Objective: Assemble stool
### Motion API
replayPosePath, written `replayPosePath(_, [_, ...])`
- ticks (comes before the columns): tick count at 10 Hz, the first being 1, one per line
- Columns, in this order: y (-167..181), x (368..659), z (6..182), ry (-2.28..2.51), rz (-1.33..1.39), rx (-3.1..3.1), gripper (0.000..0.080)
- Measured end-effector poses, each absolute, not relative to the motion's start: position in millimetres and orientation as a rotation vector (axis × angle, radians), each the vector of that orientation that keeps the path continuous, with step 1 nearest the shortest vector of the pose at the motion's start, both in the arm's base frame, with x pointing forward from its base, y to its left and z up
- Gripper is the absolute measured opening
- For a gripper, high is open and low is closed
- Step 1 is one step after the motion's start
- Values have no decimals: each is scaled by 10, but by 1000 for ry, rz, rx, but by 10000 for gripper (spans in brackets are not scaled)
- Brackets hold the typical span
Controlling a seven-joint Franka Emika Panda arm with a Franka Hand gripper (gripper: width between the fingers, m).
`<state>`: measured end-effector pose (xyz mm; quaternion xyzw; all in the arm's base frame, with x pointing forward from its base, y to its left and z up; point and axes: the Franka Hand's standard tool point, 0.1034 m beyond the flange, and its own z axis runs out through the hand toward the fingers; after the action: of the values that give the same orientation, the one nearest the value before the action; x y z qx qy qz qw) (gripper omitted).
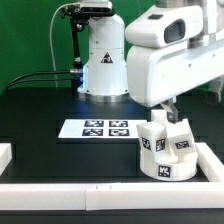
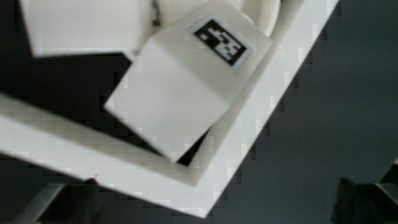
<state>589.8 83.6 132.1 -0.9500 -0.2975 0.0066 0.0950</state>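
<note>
Beside border rail [image 1: 214,160] — stool parts [image 1: 166,148]

White stool parts [image 1: 166,150], black-and-white square tags; white marker board [image 1: 97,129], same tags; black table [image 1: 40,110]; white rails [image 1: 100,192].

A robotics lab: a white robot arm [image 1: 180,55] stands bolted on a black bench [image 1: 40,110] edged with long white border rails [image 1: 90,188] (a flat white marker board [image 1: 98,128] lies near the middle).

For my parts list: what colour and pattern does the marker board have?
White, with black-and-white square tags; the marker board shows best in the exterior view.
</note>
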Motion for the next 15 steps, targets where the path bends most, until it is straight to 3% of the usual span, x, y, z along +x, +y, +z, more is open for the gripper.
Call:
replayPosePath(4, [711,5827,1269,-1176,95,-2736,649])
replayPosePath(7, [868,5829,1012,-1378,272,-2636,649])
replayPosePath(9, [1006,5866,1009,-1549,254,-2597,649])
replayPosePath(11, [912,5871,1005,-1681,262,-2521,649])
replayPosePath(14, [867,5834,969,-1655,302,-2535,649])
replayPosePath(15, [854,5695,865,-1569,433,-2526,649])
